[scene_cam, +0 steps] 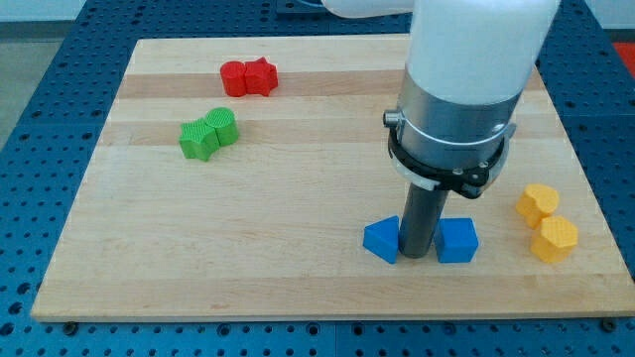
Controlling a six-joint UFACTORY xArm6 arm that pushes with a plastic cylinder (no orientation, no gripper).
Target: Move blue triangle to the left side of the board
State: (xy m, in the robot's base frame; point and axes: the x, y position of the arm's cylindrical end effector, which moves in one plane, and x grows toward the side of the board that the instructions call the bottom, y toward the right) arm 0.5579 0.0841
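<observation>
The blue triangle [383, 239] lies on the wooden board [298, 198] near the view's bottom, right of centre. My tip [416, 257] stands just right of it, touching or nearly touching it, in the narrow gap between it and a blue cube-like block [456, 240] on the tip's right. The rod rises into the large white and grey arm body [466, 79], which hides part of the board behind it.
Two red blocks [248, 77] sit together near the view's top, left of centre. Two green blocks [208, 134] sit together below them. Two yellow blocks [547, 222] lie by the board's right edge. A blue perforated table [30, 119] surrounds the board.
</observation>
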